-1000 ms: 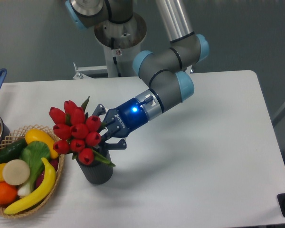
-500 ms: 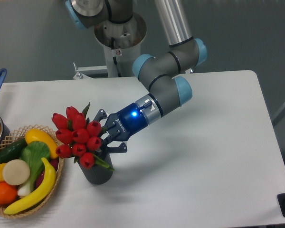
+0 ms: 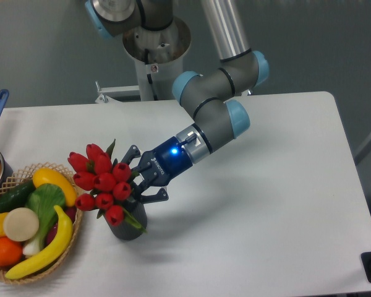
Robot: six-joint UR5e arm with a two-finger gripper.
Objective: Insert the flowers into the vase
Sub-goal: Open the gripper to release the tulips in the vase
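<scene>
Plainly, the hand (image 3: 138,184) grips the flowers (image 3: 101,184) by their stems, tilted over the vase (image 3: 128,225) near the desk's (image 3: 266,185) front-left; pushing sideways could topple it.

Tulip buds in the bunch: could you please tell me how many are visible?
10 on the flowers: three along the top left, three across the middle, four lower down just above the vase. More may hide behind them.
</scene>
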